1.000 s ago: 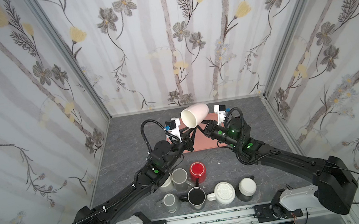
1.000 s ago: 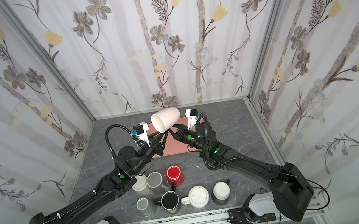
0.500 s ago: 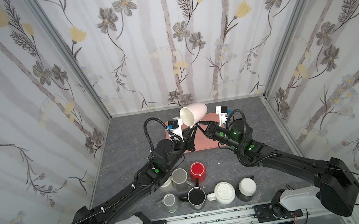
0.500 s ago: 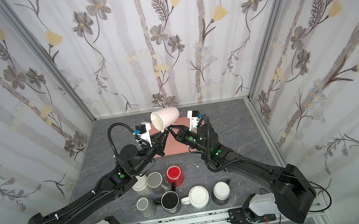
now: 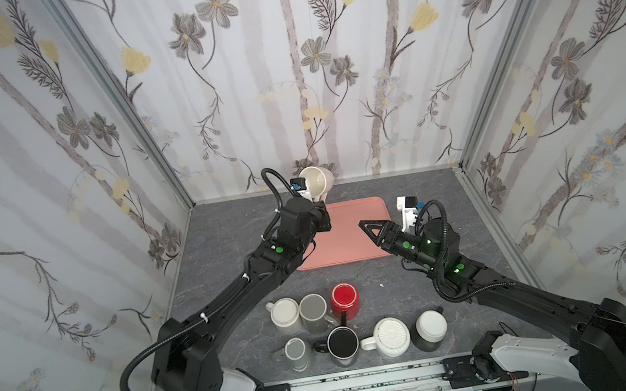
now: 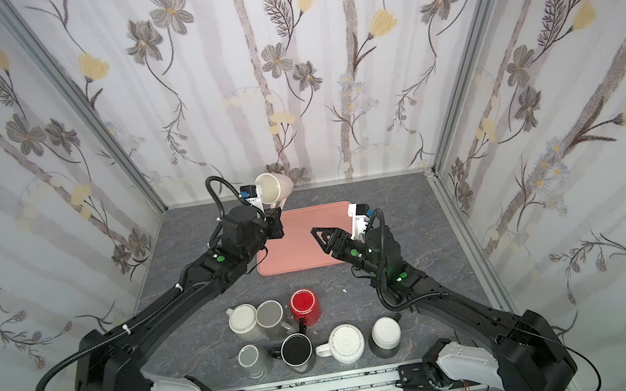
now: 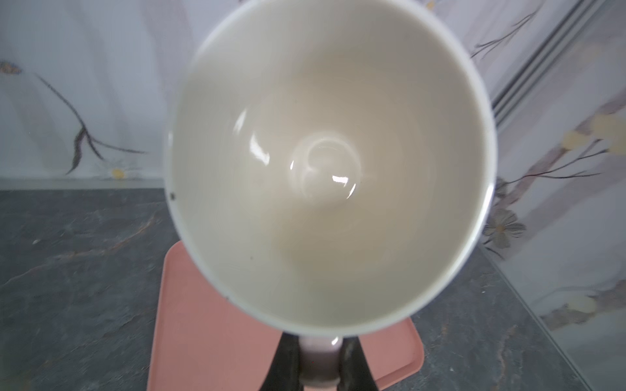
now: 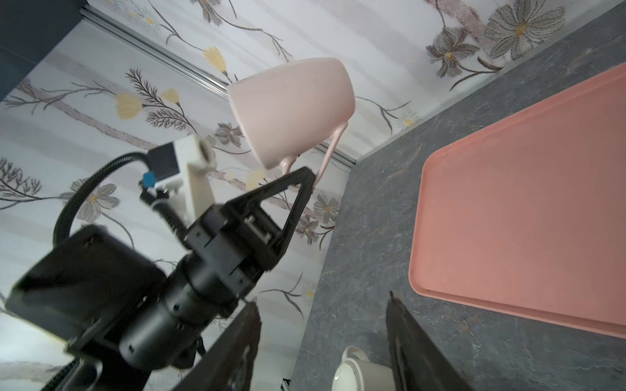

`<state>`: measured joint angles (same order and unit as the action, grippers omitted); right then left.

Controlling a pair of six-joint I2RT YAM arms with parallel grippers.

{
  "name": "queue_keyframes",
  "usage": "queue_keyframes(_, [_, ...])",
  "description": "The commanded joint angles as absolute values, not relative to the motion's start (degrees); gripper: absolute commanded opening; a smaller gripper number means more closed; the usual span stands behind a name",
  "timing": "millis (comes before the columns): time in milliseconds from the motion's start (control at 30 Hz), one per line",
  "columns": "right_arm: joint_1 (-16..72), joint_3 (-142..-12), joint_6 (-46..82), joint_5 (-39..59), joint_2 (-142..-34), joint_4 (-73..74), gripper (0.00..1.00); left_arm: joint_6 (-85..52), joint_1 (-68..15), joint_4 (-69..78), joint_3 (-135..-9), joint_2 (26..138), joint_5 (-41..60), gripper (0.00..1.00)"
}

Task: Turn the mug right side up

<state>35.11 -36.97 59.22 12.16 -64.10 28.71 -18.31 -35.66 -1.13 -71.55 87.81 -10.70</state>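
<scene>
One mug [image 5: 317, 181] is raised near the tray's [image 5: 351, 237] far left corner; seven other mugs [image 5: 343, 341] cluster before the tray.

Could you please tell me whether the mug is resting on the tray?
No, the mug hangs in the air, held by its handle in the left gripper, clear of the tray.

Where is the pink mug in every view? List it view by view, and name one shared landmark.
Top view: pink mug raised before the back wall, beyond the pink tray.
Top view: pink mug likewise, beyond the tray's far-left corner.
Left wrist: pink mug fills the frame, mouth toward the camera.
Right wrist: pink mug seen from outside, held aloft.
Landmark: pink tray, in all four.
</scene>
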Motion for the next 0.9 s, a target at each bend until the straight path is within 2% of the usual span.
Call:
queue_keyframes(0, [33.6,-33.4,57.2,12.2,-61.6,26.2,0.6,-19.8,-32.4,-16.5,-80.6,96.4,-12.7,0.0])
queue_keyframes(233, [29.9,-28.2,56.8,15.4,-57.8,23.9,0.6,-19.5,-28.6,-25.8,-93.6,111.3,-13.6,0.0])
queue_keyframes(433, [27.5,-25.2,56.0,17.1,-54.8,21.9,0.6,-19.2,-26.4,-30.6,-101.4,119.7,-13.3,0.0])
queue_keyframes(600, [25.1,-23.0,55.9,18.8,-53.3,21.7,0.6,-18.5,-25.8,-32.8,-104.1,122.2,-15.6,0.0])
queue_keyframes(867, [22.8,-22.5,56.1,20.5,-52.8,22.0,0.61,-19.7,-25.2,-31.1,-101.8,123.0,-12.2,0.0])
